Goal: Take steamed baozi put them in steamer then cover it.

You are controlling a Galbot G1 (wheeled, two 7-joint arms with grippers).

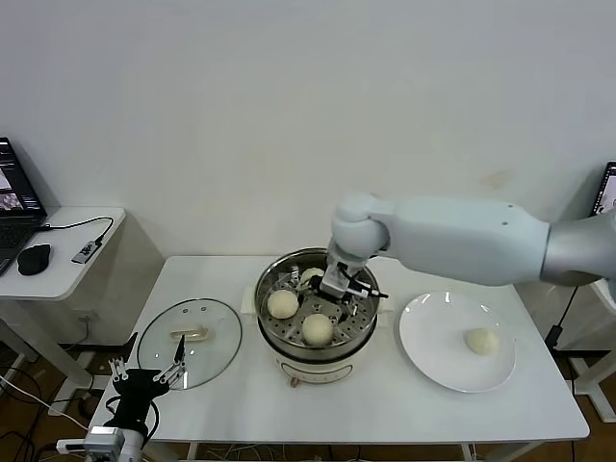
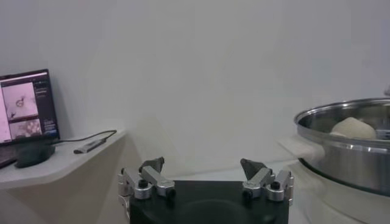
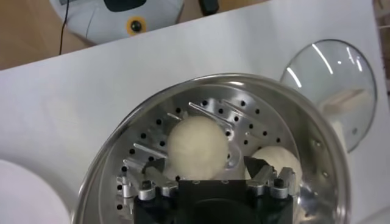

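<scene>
place: lab or test room | cues: bare white wall; laptop on side desk left of white table

Four baozi (three in steamer), one plate, one cover.

White table: steamer, cover, plate

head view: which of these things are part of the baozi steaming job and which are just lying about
Part of the job:
- baozi in the steamer
- baozi on the plate
- steamer
- glass lid, lying on the table
- white plate
- right gripper, open over the basket

Just lying about:
- laptop
- mouse
- cable adapter
</scene>
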